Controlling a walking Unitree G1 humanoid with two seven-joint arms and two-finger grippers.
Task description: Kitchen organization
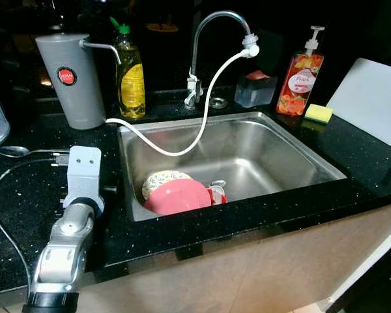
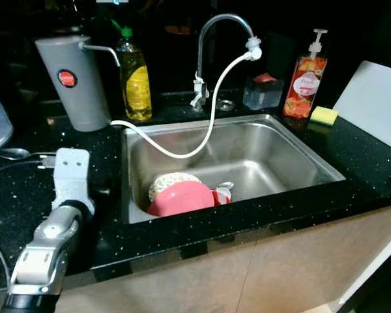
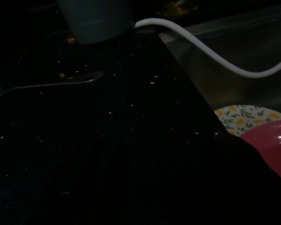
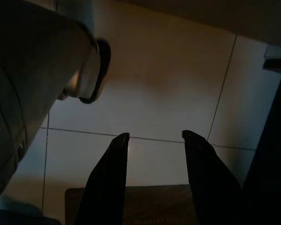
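Nearest us, our silver left arm [image 1: 68, 238] reaches over the black speckled counter [image 1: 26, 202]; its finger state we cannot tell. We should dip toward the pink round plate [image 1: 179, 197] in the steel sink [image 1: 274, 153], clearing the white hose [image 1: 182, 147]. Our right gripper [image 4: 154, 140] hangs spread wide.

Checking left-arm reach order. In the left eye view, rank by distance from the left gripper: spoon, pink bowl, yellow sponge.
Measured from the left gripper, over the counter left of the sink:
1. spoon, on the counter just to the gripper's left.
2. pink bowl, in the sink's near left corner.
3. yellow sponge, far right, behind the sink.
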